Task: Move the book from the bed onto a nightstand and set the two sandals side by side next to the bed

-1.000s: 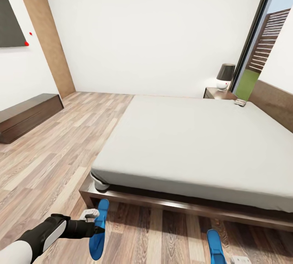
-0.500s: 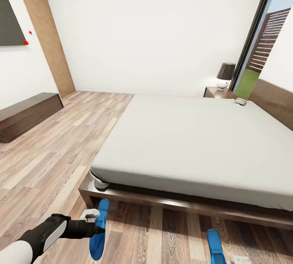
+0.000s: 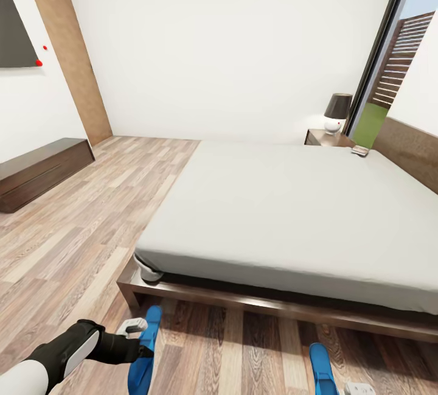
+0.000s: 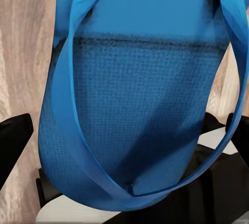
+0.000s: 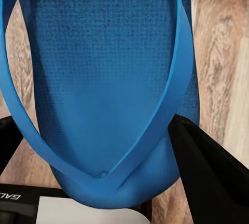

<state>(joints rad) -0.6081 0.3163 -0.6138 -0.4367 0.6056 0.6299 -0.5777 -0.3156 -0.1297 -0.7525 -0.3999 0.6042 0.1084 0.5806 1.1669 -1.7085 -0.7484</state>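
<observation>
A: What does the left gripper point(image 3: 141, 335) have?
B: Its fingers are clamped on one blue sandal point(image 3: 142, 352). In the head view the sandal lies lengthwise at about seven o'clock, its heel toward the bed frame. In the left wrist view the same sandal's point(image 4: 135, 105) sole and straps sit between two black fingers point(image 4: 13, 141).

A: And the right gripper point(image 3: 359, 389)?
B: It sits at five o'clock at the frame's lower edge, beside the other sandal point(image 3: 321, 367). In the right wrist view this sandal point(image 5: 104, 84) is pinched at its end between black fingers point(image 5: 207, 167), over the wood-plank floor point(image 5: 218, 53).

A: What lies beyond them?
B: The bed point(image 3: 292, 212), its pale mattress running from centre out to three o'clock over a dark frame. The sandals are well apart in front of its near edge.

A: The book?
B: A small flat item, probably the book point(image 3: 359, 151), lies on the far corner of the mattress at about two o'clock; its cover is too small to read. Just behind it stands the nightstand point(image 3: 322, 137) with a dark-shaded lamp point(image 3: 336, 112) on top.

A: Anything at the left?
B: A long dark bench-like unit point(image 3: 39, 171) sits along the wall at nine o'clock.
</observation>
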